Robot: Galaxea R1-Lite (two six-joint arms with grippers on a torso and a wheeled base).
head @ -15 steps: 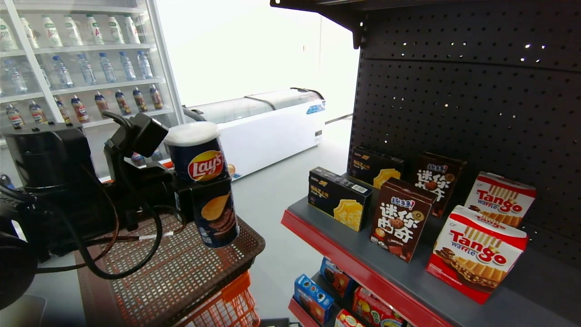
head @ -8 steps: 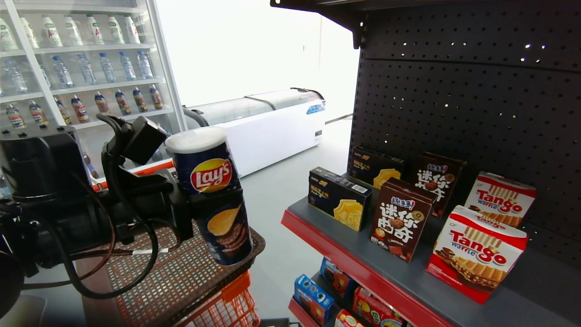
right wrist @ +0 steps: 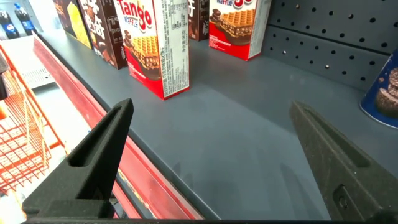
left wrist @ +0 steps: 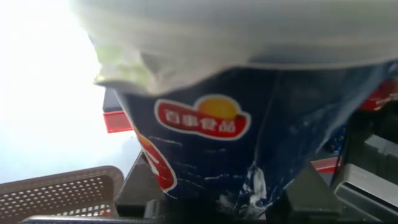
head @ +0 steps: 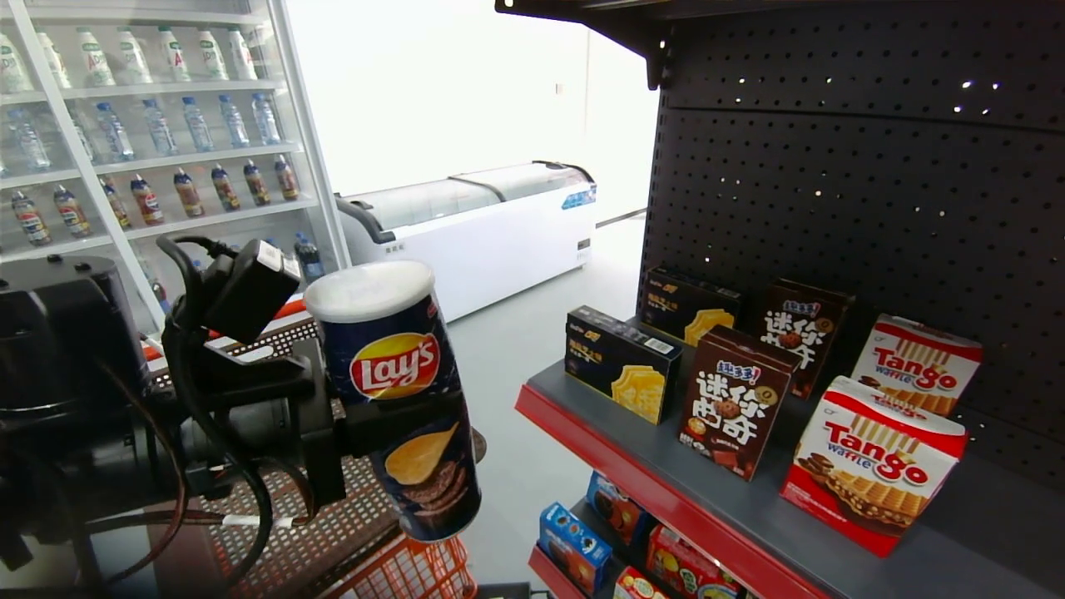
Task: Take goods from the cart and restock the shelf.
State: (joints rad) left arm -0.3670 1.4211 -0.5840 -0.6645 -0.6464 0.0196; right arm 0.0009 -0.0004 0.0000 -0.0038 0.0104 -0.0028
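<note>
Over the cart (head: 333, 516) on the left, the left end effector (head: 398, 426) is clamped around the middle of a dark blue chip can (head: 391, 366). One finger crosses the can's front below the logo. The can is in the air, white lid up and leaning a little, with its base past the cart's mesh corner. In the left wrist view the chip can (left wrist: 249, 124) sits right up against the camera. A strip of open floor separates it from the shelf (head: 649, 466), where a dark box with a yellow biscuit (head: 622, 362), a chocolate biscuit box (head: 732, 412) and a wafer box (head: 874, 462) stand upright. Farther right, the right end effector (right wrist: 211, 174) hangs wide open and holds nothing, above a bare stretch of shelf (right wrist: 249, 124) beside another wafer box (right wrist: 155, 46). This looks like the carry step: the can is picked but not yet placed. The next move probably needs it taken across the gap, cleared over the red front lip, straightened, and set down on bare shelf without knocking the boxes. Compared with a second ago, the can has come rightward off the cart toward the shelf, while the shelf goods have stayed put.
</note>
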